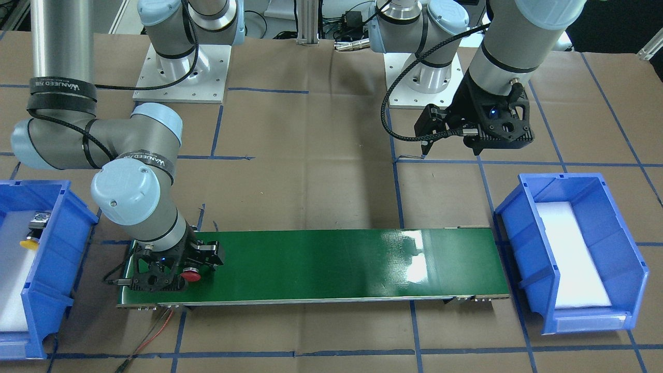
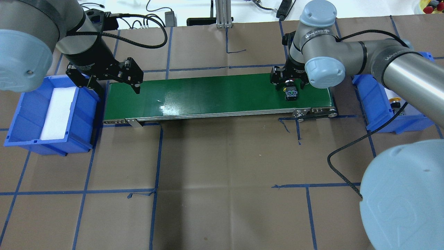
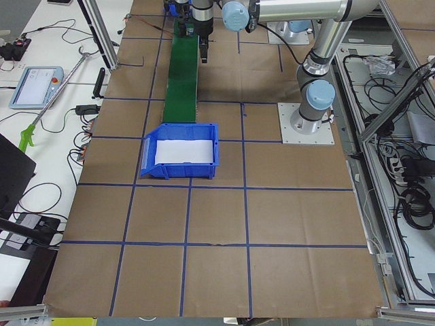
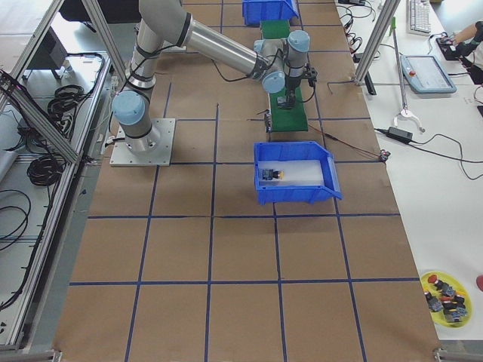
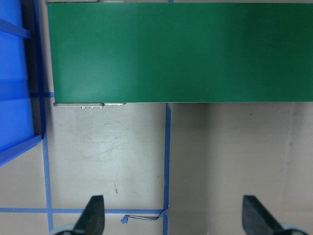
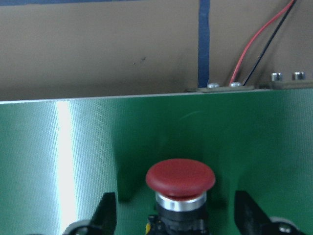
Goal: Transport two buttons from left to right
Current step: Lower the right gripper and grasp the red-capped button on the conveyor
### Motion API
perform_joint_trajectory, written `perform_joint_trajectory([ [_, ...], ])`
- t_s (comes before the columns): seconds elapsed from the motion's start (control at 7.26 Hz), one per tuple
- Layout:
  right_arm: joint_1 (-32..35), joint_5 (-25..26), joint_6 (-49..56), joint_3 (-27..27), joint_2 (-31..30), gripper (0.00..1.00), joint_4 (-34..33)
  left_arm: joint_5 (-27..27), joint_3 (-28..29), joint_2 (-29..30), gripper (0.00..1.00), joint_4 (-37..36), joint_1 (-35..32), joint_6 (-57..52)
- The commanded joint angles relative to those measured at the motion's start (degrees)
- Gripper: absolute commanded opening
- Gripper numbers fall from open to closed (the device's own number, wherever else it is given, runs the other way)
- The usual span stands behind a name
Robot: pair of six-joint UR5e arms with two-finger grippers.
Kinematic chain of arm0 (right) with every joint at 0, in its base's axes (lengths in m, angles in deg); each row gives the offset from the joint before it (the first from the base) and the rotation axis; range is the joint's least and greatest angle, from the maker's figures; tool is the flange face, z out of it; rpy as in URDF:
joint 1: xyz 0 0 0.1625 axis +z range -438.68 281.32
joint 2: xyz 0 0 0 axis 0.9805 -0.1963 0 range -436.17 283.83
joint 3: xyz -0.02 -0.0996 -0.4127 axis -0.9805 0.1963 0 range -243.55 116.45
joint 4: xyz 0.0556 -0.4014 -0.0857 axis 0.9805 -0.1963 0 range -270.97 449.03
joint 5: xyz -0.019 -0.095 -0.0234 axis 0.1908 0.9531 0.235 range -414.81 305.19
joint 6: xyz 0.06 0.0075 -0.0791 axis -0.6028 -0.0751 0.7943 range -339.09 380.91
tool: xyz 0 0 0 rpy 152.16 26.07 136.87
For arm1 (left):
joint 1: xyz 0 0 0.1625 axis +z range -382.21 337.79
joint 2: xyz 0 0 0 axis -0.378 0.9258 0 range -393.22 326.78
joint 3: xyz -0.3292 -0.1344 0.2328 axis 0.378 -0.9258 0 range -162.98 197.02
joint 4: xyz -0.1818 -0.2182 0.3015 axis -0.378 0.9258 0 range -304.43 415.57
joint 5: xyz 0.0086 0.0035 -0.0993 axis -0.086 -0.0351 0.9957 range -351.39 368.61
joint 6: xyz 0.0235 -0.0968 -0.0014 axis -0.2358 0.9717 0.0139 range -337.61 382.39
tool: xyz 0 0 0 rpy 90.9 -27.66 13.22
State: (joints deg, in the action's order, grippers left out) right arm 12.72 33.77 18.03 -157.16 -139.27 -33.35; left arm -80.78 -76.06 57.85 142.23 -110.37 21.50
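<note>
Red button, green belt

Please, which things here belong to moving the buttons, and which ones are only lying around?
For the job:
red button on the green belt, between the open jaws of the right gripper
yellow button in the right blue bin
left blue bin
left gripper, open

Lying about:
yellow dish of small parts
screen pendant
cable bundles beside the table
</note>
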Motion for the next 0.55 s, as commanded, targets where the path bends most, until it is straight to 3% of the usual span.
perform_joint_trajectory([
  [0.0, -0.7, -0.2, 0.1, -0.3, -0.6, 0.08, 0.4, 0.0, 0.0, 0.1, 1.0, 0.0, 0.0, -0.1],
  [0.41, -2.4, -0.6, 0.8, 1.5, -3.2, 0.03, 2.7, 0.0, 0.0, 0.0, 1.0, 0.0, 0.0, -0.2],
])
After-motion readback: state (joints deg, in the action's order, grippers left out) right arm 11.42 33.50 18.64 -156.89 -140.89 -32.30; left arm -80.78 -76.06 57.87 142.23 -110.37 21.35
